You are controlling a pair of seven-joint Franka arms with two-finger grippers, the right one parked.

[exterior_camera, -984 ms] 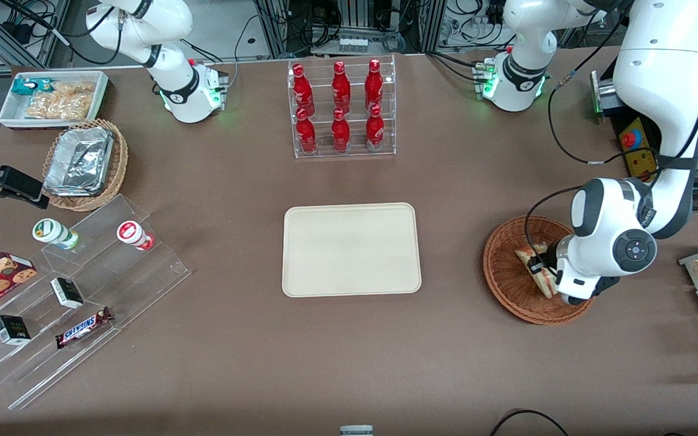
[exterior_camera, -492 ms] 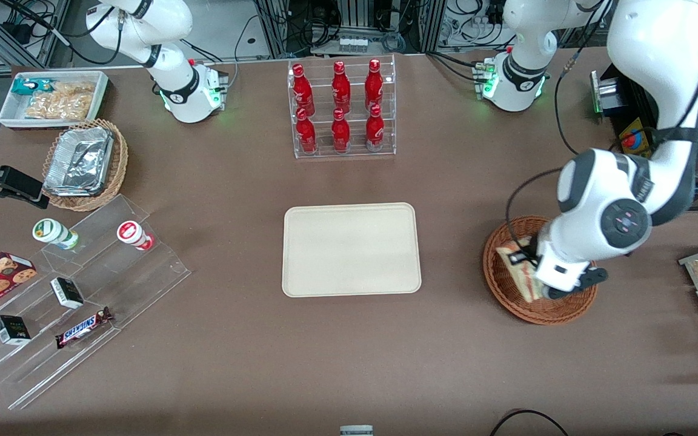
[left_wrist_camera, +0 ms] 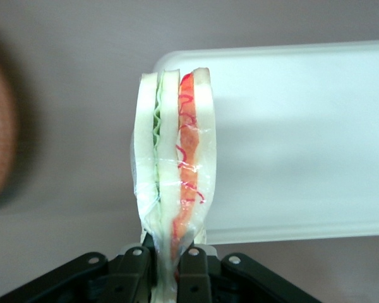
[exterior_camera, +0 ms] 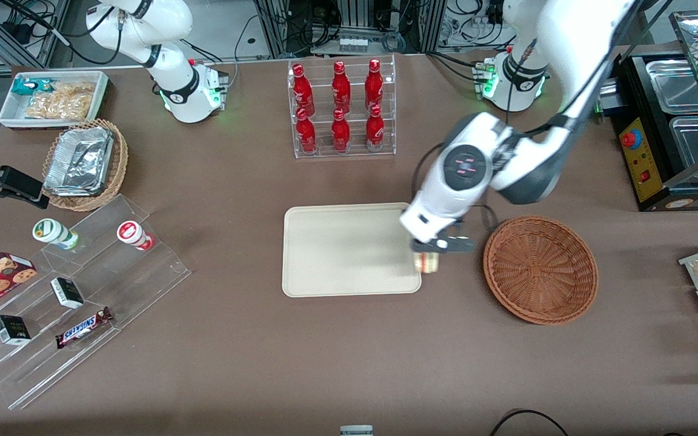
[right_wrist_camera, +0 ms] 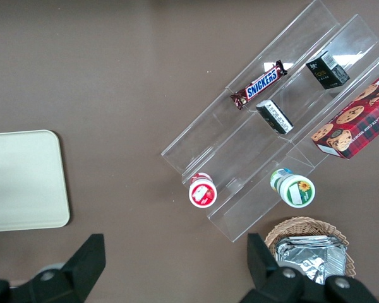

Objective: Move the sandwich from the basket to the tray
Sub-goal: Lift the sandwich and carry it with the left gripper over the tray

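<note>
While the gripper [exterior_camera: 426,257] of the left arm hangs over the edge of the flat cream-beige rectangular tray [exterior_camera: 337,242], we see its fingers [left_wrist_camera: 192,265] pinching one end of the small triangular sandwich in clear wrap [left_wrist_camera: 174,183], which shows pale bread with a green stripe and a red-orange stripe. In the front view the sandwich [exterior_camera: 426,263] is above the tray edge nearest to the round reddish-brown wicker basket [exterior_camera: 540,269], so we judge it not yet well over the tray.

To do this step well, we think the arm should carry the sandwich more toward the middle of the tray, go down until it is almost touching, and only then let go, because a thin wedge can fall over the low rim.

Going from left to right in the front view: the tray has nothing on it, the sandwich is in the air at its edge, and the basket holds nothing.
</note>
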